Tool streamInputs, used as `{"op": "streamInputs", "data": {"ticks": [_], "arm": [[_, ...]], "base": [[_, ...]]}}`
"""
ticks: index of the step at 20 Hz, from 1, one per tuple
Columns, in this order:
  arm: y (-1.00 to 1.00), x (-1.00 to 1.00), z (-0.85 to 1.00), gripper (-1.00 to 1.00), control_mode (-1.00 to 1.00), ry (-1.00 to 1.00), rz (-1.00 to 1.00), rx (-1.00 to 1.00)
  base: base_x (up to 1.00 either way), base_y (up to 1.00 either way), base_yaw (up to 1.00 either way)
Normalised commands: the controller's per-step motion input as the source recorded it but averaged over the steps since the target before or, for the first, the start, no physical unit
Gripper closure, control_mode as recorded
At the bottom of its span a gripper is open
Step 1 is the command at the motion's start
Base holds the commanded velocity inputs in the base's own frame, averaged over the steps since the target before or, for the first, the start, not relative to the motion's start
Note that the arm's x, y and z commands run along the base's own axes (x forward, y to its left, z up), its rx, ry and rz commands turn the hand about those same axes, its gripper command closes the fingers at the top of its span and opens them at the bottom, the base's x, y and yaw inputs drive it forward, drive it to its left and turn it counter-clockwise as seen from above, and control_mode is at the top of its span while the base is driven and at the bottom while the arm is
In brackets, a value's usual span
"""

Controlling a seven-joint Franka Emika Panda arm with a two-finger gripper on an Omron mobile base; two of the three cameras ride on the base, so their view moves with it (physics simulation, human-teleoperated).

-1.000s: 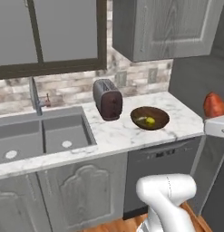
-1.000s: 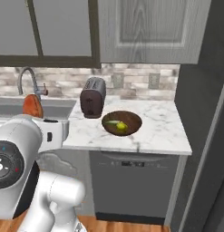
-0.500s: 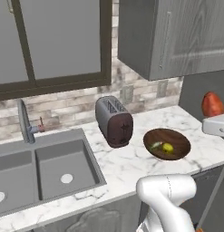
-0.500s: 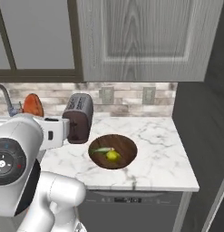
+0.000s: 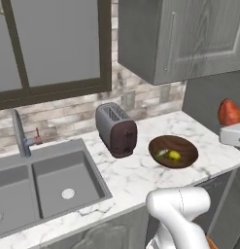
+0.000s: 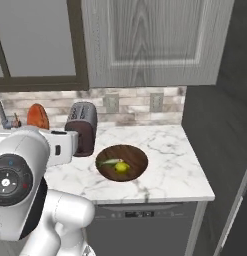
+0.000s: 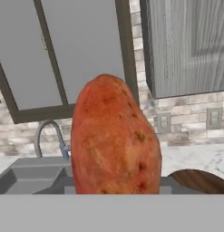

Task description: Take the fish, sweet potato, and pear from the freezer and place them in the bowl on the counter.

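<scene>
One sweet potato [image 7: 114, 138], held upright in the gripper [image 5: 235, 130], hangs beside the bowl [image 5: 184, 145] on the counter [image 5: 136, 175], not yet above it.

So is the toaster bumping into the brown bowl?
Apart. The left base view shows bare counter between the toaster and the bowl.

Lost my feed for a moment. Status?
Jaws shut on the sweet potato, held high. Bowl already holds pear and fish. Toaster beside the bowl; path looks open.
</scene>
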Motion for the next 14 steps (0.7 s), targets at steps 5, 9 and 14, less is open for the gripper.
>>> {"op": "streamInputs", "data": {"ticks": [5, 9, 14], "arm": [[0.00, 0.02, 0.00, 1.00, -1.00, 0.00, -0.08, 0.01], [-0.17, 0.34, -0.24, 1.00, -1.00, 0.11, -0.18, 0.00], [-0.49, 0.54, -0.62, 1.00, -1.00, 0.25, -0.04, 0.02]], "base": [[0.00, 0.00, -0.40], [0.00, 0.00, 0.00], [0.00, 0.00, 0.00]]}}
